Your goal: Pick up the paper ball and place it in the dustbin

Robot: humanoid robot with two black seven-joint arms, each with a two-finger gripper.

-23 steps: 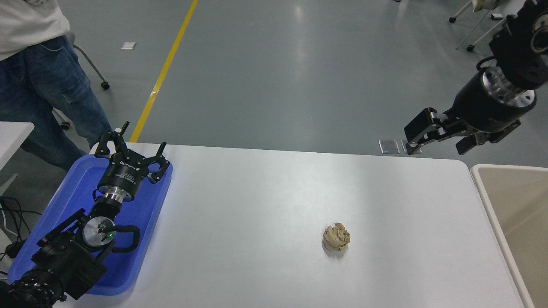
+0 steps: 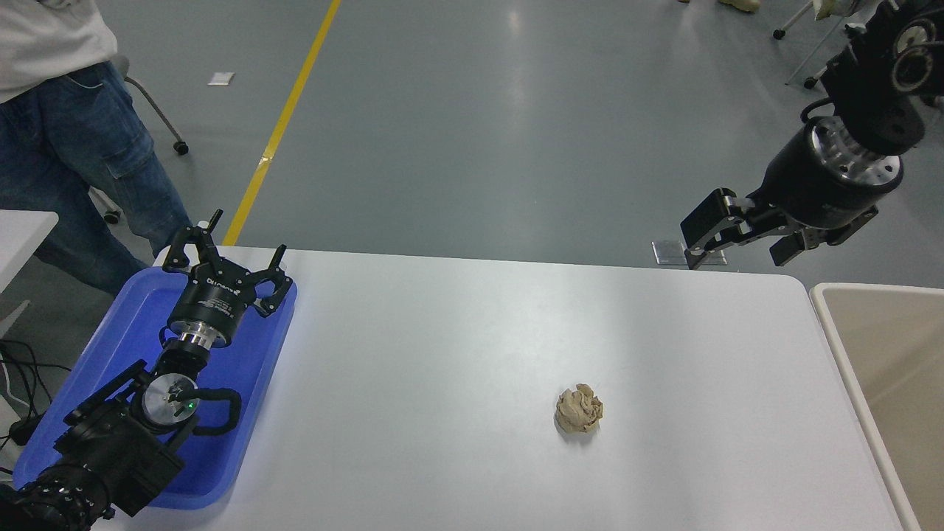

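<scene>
The paper ball (image 2: 580,408), a crumpled tan-brown wad, lies on the white table (image 2: 457,354) right of centre, towards the front. The dustbin (image 2: 837,346), beige with a pale cream rim, stands off the table's right edge and is partly cut off by the picture. My right gripper (image 2: 730,240) is open and empty, raised high beyond the table's far right corner, well back and right of the ball. My left gripper (image 2: 221,254) is open and parked over the blue tray at the lower left.
A shallow blue tray (image 2: 243,413) lies at the table's left end under my left arm. A person in jeans (image 2: 81,162) stands at the far left beyond the table. A second white table's corner (image 2: 22,228) shows at the left edge.
My right gripper has barely moved. The paper ball and the left arm have not moved.
</scene>
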